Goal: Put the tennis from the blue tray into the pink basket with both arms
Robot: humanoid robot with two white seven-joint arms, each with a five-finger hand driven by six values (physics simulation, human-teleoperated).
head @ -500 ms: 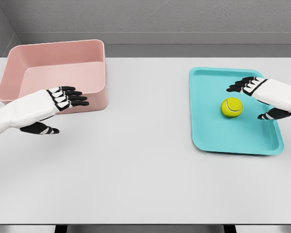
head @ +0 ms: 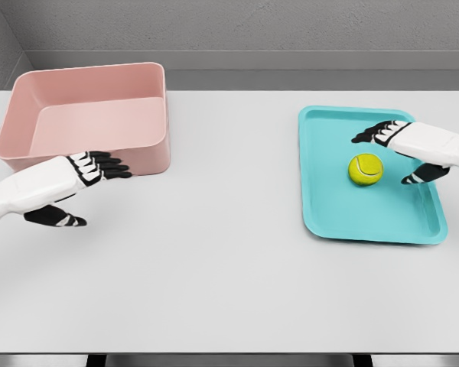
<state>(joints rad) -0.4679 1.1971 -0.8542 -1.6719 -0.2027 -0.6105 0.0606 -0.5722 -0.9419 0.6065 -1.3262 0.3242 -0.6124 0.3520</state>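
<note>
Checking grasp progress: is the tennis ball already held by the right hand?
No, the tennis ball lies on the blue tray, beside the open right hand.

A yellow-green tennis ball with a pale seam rests inside the blue tray, near its middle. The tray is a flat, rounded rectangle lying on the right, its long side running near to far. The pink basket, open-topped with tall walls, sits far left, well apart from the tray.
</note>
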